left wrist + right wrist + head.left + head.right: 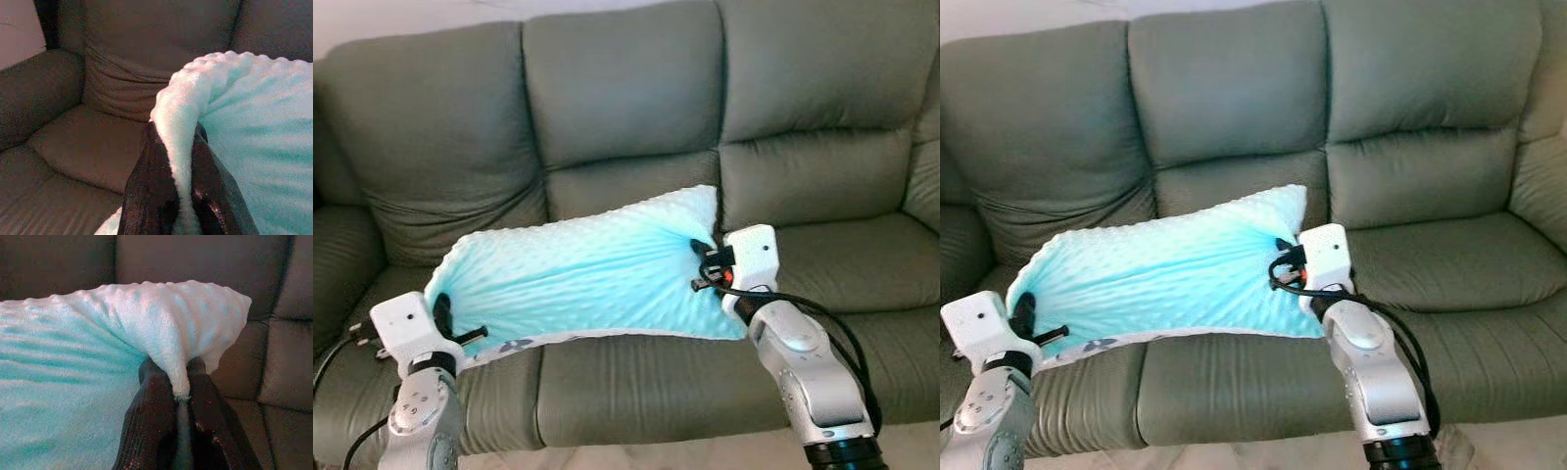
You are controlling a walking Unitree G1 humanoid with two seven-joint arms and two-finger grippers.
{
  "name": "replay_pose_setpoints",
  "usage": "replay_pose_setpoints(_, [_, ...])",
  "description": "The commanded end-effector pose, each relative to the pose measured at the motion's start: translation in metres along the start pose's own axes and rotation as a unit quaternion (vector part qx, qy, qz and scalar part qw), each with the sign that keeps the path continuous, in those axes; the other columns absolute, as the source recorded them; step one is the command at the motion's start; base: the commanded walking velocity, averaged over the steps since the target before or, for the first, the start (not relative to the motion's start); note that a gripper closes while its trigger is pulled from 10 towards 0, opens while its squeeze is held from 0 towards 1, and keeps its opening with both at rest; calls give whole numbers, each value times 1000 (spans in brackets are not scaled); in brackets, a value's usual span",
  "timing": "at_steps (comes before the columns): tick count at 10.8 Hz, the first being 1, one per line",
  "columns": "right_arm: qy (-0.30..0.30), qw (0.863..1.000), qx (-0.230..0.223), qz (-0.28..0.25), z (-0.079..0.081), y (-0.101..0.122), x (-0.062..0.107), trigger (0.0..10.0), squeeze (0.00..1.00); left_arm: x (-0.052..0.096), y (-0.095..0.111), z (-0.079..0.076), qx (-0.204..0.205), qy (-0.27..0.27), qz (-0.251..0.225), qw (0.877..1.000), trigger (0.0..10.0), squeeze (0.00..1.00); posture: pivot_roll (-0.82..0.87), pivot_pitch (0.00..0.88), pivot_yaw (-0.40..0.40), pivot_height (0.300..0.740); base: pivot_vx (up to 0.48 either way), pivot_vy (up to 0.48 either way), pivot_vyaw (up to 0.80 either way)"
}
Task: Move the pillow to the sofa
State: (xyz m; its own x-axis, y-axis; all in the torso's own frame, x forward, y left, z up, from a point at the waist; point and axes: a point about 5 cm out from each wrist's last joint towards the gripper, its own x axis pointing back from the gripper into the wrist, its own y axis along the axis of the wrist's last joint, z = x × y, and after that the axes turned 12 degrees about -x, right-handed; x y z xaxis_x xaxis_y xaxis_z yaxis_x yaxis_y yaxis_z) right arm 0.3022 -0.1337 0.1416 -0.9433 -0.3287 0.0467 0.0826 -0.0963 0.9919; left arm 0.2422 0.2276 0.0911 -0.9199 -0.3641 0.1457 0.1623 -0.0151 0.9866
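- A grey-green three-seat sofa (626,108) spans the head views, with plump back cushions, seat cushions below them, and a padded armrest (337,264) at 9 o'clock.
- A strip of pale floor (636,455) shows along the sofa's front edge at 6 o'clock, and a sliver of light wall (372,20) shows above the backrest at 11 o'clock.
- There are no containers in view; the one loose item is the pillow (578,279), pale aqua with a dimpled, fleecy cover and a whiter edge.
- The pillow is held stretched between the two arms, in front of the left and middle seats, its long side running from 8 o'clock up towards 2 o'clock; whether its underside touches the seat cushions cannot be told.
- The left gripper (182,169) is at 8 o'clock, its black fingers (149,196) closed tight on the pillow's left edge, the fabric pinched into a ridge between them.
- The right gripper (180,382) is just right of centre, its fingers (151,421) clamped on a fold near the pillow's right corner, which bunches up above them.
- Both silver forearms reach up from the lower edge of the head views, the right one (808,372) trailing a black cable (842,328) that loops beside its wrist.
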Motion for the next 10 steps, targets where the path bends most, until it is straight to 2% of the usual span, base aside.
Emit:
replay_pose_setpoints(1, [-44,999,27,-16,-15,7,1,10000,0,0,-4,12,-5,22,3,1000,10000,0,-222,56,98,740,0,0,0])
replay_pose_setpoints(2, [-61,997,35,-11,-20,5,1,10000,0,1,-4,11,-3,16,1,1000,10000,0,-223,58,98,740,0,0,0])
replay_pose_setpoints(5, [-76,996,48,0,-22,0,3,10000,0,5,-6,8,16,-7,-2,1000,10000,0,-222,65,98,740,0,0,0])
replay_pose_setpoints(9, [-88,995,50,9,-27,-3,6,10000,0,6,-10,-4,22,-28,6,999,10000,0,-228,75,98,740,351,0,0])
replay_pose_setpoints(10, [-88,995,50,10,-27,-3,6,10000,0,6,-11,-3,22,-26,9,999,10000,0,-228,77,98,740,322,0,0])
